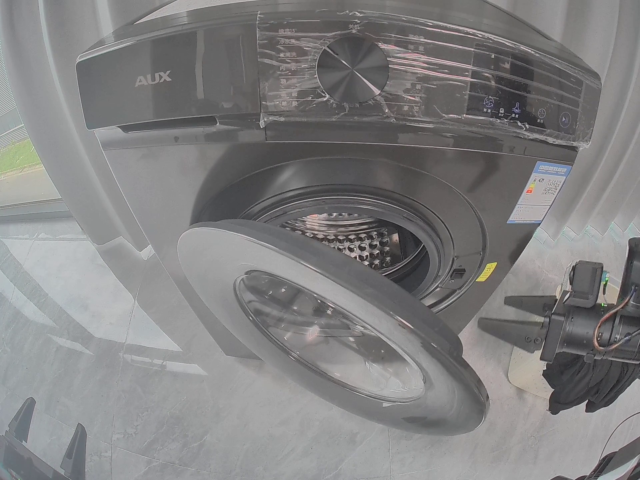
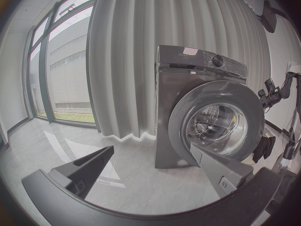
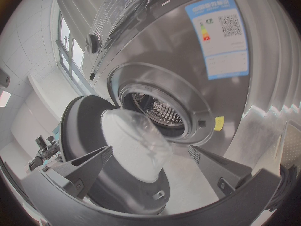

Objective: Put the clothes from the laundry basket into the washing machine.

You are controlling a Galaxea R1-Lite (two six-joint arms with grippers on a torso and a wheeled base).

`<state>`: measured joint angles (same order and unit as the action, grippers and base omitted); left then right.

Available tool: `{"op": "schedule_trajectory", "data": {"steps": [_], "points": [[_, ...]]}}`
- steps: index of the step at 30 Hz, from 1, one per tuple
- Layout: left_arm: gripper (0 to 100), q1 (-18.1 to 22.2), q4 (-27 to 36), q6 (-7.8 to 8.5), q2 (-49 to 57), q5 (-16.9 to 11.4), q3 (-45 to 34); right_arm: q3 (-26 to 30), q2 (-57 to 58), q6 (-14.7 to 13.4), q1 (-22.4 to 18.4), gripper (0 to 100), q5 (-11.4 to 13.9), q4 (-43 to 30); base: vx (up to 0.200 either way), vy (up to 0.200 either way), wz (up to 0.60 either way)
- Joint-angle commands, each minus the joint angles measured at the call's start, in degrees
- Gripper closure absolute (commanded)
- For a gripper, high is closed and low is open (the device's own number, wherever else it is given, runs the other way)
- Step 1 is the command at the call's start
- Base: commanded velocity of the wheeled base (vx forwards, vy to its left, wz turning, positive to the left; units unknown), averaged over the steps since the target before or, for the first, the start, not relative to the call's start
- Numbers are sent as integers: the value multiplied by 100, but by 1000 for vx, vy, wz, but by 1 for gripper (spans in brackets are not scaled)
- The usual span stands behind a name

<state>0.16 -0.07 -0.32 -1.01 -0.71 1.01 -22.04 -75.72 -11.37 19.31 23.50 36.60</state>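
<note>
Left gripper (image 1: 55,416): low at the near left, well apart from the machine; jaws spread, nothing held. It is judged to be kept there so the door side is left free.
Door (image 1: 220,251): swung only partly open toward the robot, hinged on the left. The opening is thus reachable from the right, the basket's side.
Drum (image 1: 353,238): perforated steel wall seen through the opening. No clothes are made out inside; the lower part is hidden by the door.
Washing machine (image 1: 167,181): grey front-loader set against a curtain; clear film is wrapped over the control panel.
Right gripper (image 1: 495,313): held beside the machine's lower right corner, fingers pointed toward the machine; jaws apart and empty.
Clothes (image 1: 580,381): a dark garment is draped over the basket edge, just below the right arm; not touched by the fingers.
Laundry basket (image 1: 523,371): white, on the floor to the right of the machine, largely covered by the arm and garment.
Stage (judgement): garment not yet picked; nothing loaded that can be seen.
Next move (judgement): the right gripper would need to be brought to the door's free edge to move the door.
Risk (judgement): trailing cloth may be snagged on the door rim.
</note>
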Motion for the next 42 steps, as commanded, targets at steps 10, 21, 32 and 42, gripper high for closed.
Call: {"op": "schedule_trajectory", "data": {"steps": [10, 21, 32, 42], "points": [[0, 2, -1, -3, 84, 0, -101, -28, -629, -14, -314, 0, -320, 577, -200, 0, 0], [0, 2, -1, -12, 84, 0, -101, 60, -813, -5, -296, 0, -338, 577, 0, 0, 0], [0, 2, -1, -3, 84, 0, -101, 68, -1068, -5, -182, 0, -346, 577, -109, 0, 0], [0, 2, -1, -3, 84, 0, -101, 376, -910, -14, 671, 0, -320, 665, 0, 0, 0]]}}
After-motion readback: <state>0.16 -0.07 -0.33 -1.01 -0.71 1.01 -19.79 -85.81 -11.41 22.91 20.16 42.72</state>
